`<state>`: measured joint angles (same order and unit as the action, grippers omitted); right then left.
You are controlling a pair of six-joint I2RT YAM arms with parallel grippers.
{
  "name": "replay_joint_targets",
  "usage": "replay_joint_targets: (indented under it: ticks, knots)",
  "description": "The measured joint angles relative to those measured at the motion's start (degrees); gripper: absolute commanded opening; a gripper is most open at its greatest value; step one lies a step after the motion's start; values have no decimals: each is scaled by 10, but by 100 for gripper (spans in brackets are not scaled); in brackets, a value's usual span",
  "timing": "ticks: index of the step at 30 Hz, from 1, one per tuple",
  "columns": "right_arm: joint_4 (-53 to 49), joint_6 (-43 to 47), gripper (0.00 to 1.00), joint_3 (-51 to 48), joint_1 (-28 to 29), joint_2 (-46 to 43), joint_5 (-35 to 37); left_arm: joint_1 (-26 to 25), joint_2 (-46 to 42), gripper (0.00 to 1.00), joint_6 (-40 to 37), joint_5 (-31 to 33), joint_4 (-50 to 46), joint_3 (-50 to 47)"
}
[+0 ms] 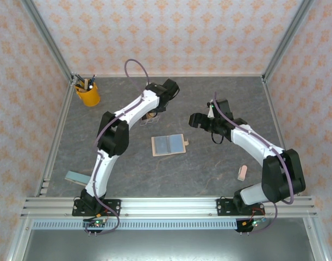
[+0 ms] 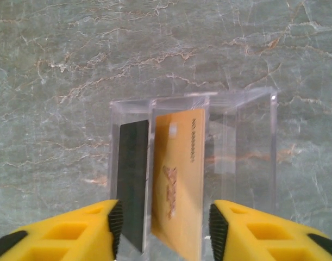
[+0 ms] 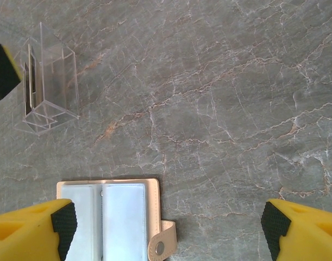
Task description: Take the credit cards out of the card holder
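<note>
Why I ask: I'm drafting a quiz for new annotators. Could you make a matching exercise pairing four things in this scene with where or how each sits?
Things:
1. card holder
2. tan card
3. yellow pen cup
4. pink block

Places or states:
A. far left corner
B. alone at the near right
C. upright in the clear stand
D. lying open in the middle

Pairs: 1-D, 2-C, 3-A, 4-B.

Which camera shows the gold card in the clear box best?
The left wrist view: the gold card stands close up in the clear stand. The right wrist view shows the stand small, cards edge-on; from above the left arm mostly hides it.
</note>
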<state>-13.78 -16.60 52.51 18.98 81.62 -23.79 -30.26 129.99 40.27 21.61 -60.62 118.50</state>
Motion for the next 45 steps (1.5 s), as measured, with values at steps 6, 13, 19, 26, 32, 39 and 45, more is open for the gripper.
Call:
replay_joint_targets:
  ticks: [6,13,19,26,32,39,45]
  knots:
    - [-31,4,87,34,35,20,7,4,-195,73,-11,-16,75,-177]
    - [-96,8,83,122,158,88,64,43,-403,91,2,-46,173,-402]
    - [-139,-5,75,180,242,182,93,90,-488,100,33,-75,217,-566]
    - [-186,-17,72,255,298,278,133,108,-549,100,55,-82,240,-633]
    - [-220,-25,71,304,309,324,163,113,-571,100,69,-87,257,-670]
    - [-245,-29,74,328,309,350,167,119,-571,100,71,-94,263,-676]
    - [-247,-29,76,329,308,356,165,119,-571,100,70,-95,270,-677]
